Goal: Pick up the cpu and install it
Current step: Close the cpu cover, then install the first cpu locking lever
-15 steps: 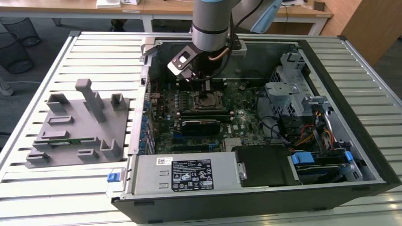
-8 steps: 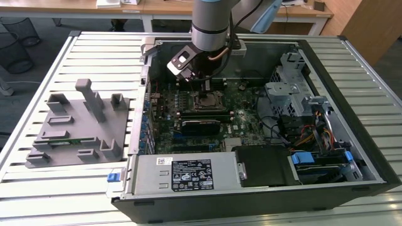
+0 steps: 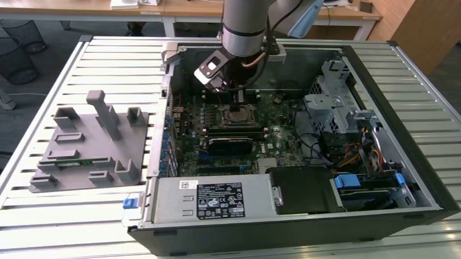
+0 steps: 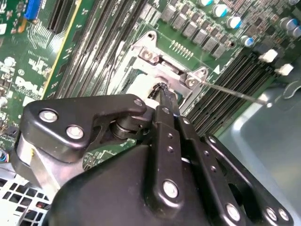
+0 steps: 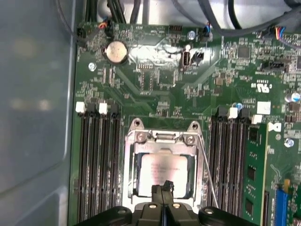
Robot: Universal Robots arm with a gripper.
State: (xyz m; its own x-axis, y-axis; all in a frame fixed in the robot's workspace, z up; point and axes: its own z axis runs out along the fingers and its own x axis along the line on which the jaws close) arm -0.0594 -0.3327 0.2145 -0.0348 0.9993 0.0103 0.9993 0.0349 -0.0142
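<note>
Arm was down inside the open PC case (image 3: pixel 403 162), which lay on the slatted bench (image 3: pixel 108 48), and the pincer (image 5: pixel 163 187) hung right over the mobo's socket (image 5: pixel 162 141). In the first wrist view the cpu (image 5: pixel 162 172) sat flat inside that metal socket frame, silver top up, square w/ the frame edges; pincer tips came together in a thin seam just above the chip's near edge, so fingers looked closed w/ nothing between them. Couldn't tell whether the tips touched the chip's top or hovered just off it. Second wrist view gave the black finger linkage from behind, tips (image 4: pixel 162 92) pressed together at the socket frame (image 4: pixel 164 66), pale chip surface peeking just beside them. Thin retention lever (image 5: pixel 207 169) stood off one side of the frame, angled away. Memory slots (image 5: pixel 96 160) flanked the socket on both sides. In the exterior view, a grey parts fixture (image 3: pixel 90 143) sat on the bench at the exterior view's left, well apart from the case.
</note>
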